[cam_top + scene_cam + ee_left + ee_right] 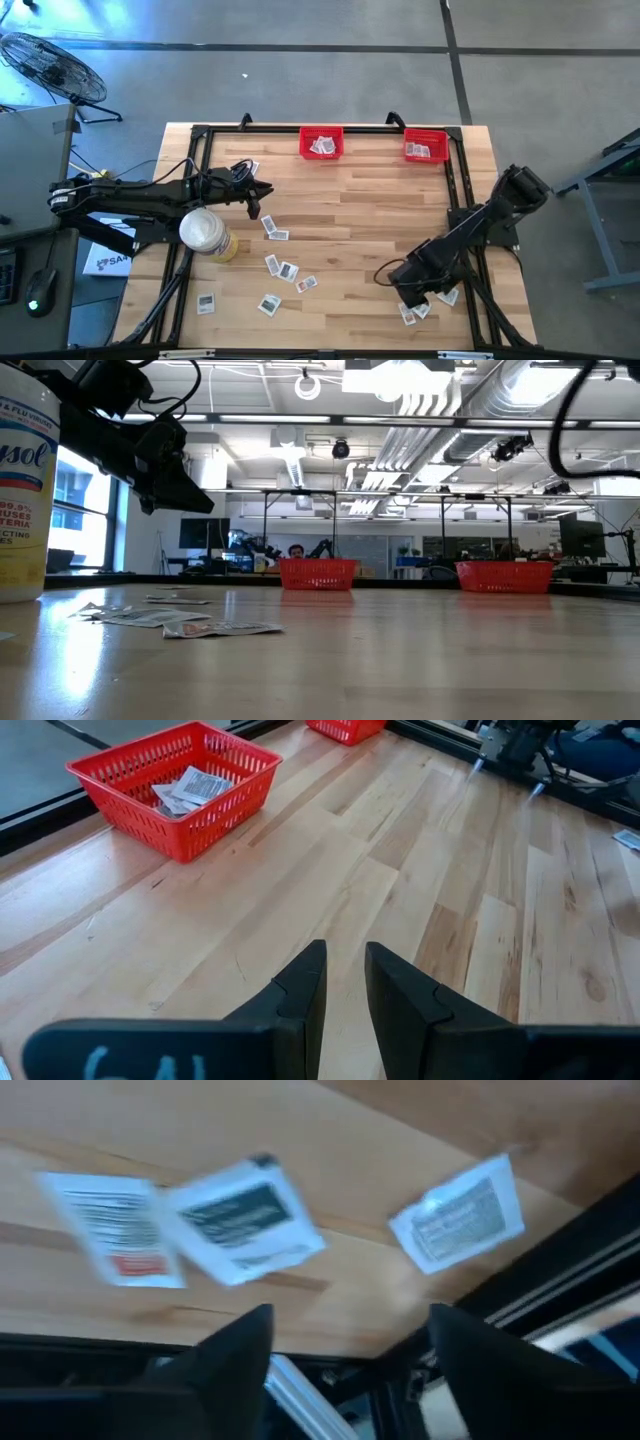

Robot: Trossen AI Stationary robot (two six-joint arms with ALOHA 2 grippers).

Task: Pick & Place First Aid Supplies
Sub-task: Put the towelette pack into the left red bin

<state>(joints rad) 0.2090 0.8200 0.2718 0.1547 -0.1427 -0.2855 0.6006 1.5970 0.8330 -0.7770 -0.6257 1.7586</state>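
Small white packets lie flat and scattered on the wooden table (380, 215): a group near its middle (280, 268), also seen in the low view (170, 620), and three by the near right edge (420, 308). My right gripper (410, 292) hovers open over those three; its wrist view shows them just beyond the spread fingers (350, 1330), with one packet (240, 1215) in the middle. My left gripper (262, 192) is raised above the table's left part (170, 470). Its fingers (345, 990) stand a narrow gap apart with nothing between them.
Two red bins stand at the far edge, one in the middle (321, 142) and one to the right (425, 146); both hold packets. A tall white cylinder (203, 230) stands beside the left arm. A black frame rail (560, 1280) runs along the table edge beside the right gripper.
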